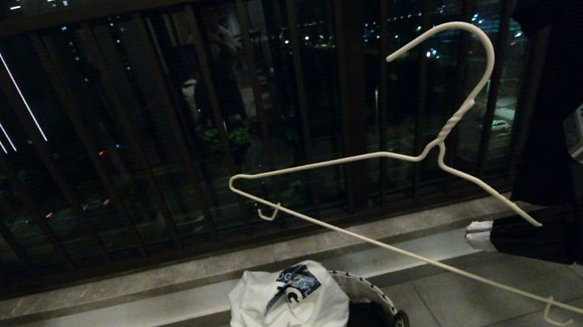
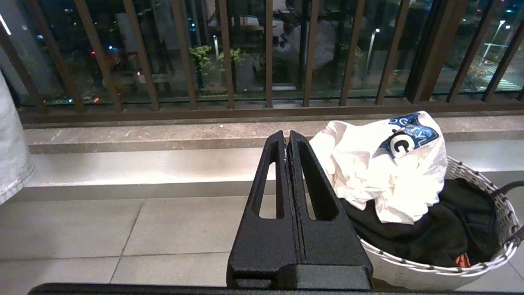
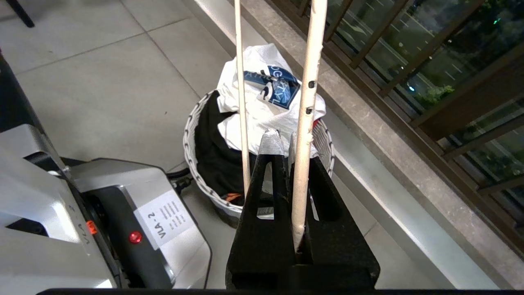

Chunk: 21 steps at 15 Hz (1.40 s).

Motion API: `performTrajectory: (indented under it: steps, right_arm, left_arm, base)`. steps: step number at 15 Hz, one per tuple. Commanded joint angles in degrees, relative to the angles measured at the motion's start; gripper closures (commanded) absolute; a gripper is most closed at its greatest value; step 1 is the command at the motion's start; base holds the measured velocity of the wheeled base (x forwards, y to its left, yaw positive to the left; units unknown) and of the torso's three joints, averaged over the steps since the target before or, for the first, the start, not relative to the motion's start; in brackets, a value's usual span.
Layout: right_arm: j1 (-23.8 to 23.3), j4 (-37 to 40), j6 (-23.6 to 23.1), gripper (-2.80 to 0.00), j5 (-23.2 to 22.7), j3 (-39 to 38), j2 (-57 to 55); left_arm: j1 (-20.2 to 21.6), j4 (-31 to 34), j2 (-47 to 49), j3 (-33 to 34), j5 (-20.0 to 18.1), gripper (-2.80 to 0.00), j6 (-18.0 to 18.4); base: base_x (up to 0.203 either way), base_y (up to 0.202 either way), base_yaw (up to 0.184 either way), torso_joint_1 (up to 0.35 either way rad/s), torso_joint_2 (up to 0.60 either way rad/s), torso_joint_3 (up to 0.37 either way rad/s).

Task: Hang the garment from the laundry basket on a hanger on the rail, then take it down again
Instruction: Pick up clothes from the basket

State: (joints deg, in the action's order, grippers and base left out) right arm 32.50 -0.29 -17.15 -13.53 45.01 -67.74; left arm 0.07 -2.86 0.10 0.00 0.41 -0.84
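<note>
Nearest, the right claw (image 3: 282, 141) is clamped on one arm of the white wire hanger (image 1: 385, 155), held tilted in the air. Below, the garment (image 1: 287, 312) lies crumpled atop the laundry basket (image 1: 376, 297) on the tiled floor. The left claw (image 2: 286, 141) is pressed closed, empty, beside the basket.

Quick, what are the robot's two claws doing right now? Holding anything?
Left gripper: shut, holding nothing, beside the laundry basket.
Right gripper: shut on the white wire hanger, held above the basket.
</note>
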Motion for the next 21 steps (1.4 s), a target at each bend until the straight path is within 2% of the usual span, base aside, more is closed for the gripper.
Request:
performTrajectory:
  steps: [1, 11, 14, 21]
  right_arm:
    - [0.0, 0.1, -0.1, 0.0, -0.2, -0.5, 0.8]
    - [-0.1, -0.4, -1.5, 0.0, 1.0, -0.5, 2.2]
    - [-0.8, -4.8, -1.3, 0.0, 1.3, -0.6, 1.8]
    - [-1.8, -5.1, -1.3, 0.0, 2.3, -1.0, 0.5]
  left_arm:
    - [0.0, 0.0, 0.0, 0.9, 0.0, 0.0, 0.0]
    - [0.0, 0.0, 0.0, 0.9, 0.0, 0.0, 0.0]
    - [0.0, 0.0, 0.0, 0.9, 0.0, 0.0, 0.0]
    - [0.0, 0.0, 0.0, 0.8, 0.0, 0.0, 0.1]
  base:
    - [0.0, 0.0, 0.0, 0.0, 0.0, 0.0]
    - [0.0, 0.0, 0.0, 0.0, 0.0, 0.0]
    - [0.0, 0.0, 0.0, 0.0, 0.0, 0.0]
    - [0.0, 0.0, 0.0, 0.0, 0.0, 0.0]
